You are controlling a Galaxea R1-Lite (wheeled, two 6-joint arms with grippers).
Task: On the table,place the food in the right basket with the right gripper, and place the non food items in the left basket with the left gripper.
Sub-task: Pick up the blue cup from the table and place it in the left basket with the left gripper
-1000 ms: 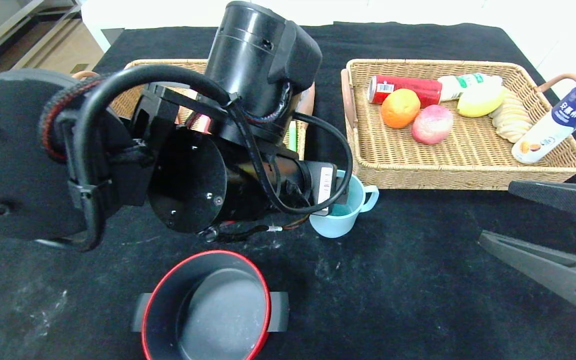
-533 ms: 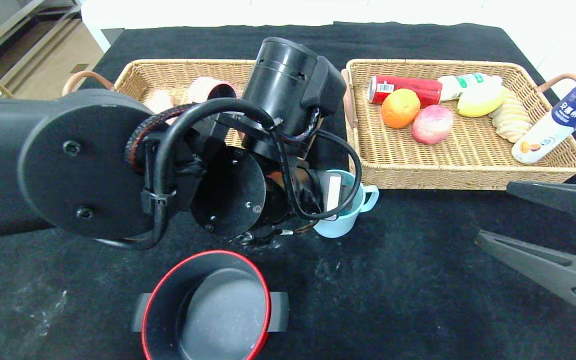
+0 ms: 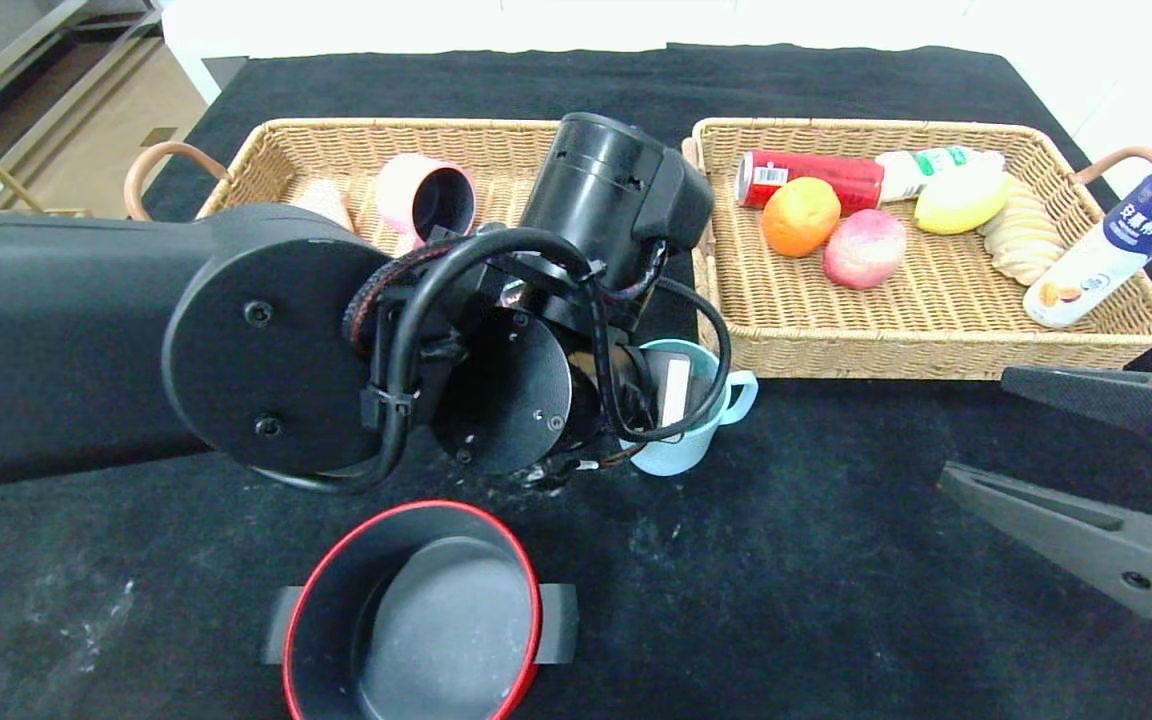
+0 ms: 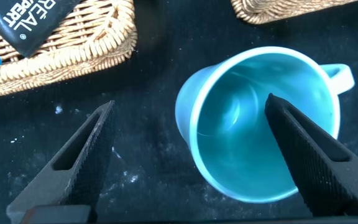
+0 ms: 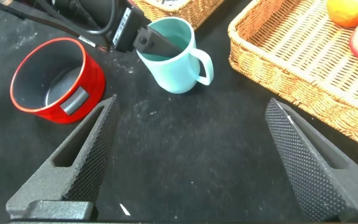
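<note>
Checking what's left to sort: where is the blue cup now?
The blue cup stands mid-table before the gap between baskets, the open left gripper straddling its rim.

Glossy plastic cup (image 4: 260, 149), wicker baskets (image 3: 936, 330).

Count of things on the black table (image 3: 836, 560)

Two wicker baskets: left basket (image 3: 336, 150), right basket (image 3: 936, 340). Two cups: one light blue cup (image 3: 681, 455) on the cloth, one pink cup (image 3: 426, 195) in the left basket. One red-rimmed pot (image 3: 416, 620). In the right basket: one red can (image 3: 816, 175), two bottles (image 3: 936, 165) (image 3: 1116, 235), one orange (image 3: 799, 215), one peach (image 3: 864, 250), one lemon (image 3: 961, 200), one stack of pale slices (image 3: 1021, 245).
</note>
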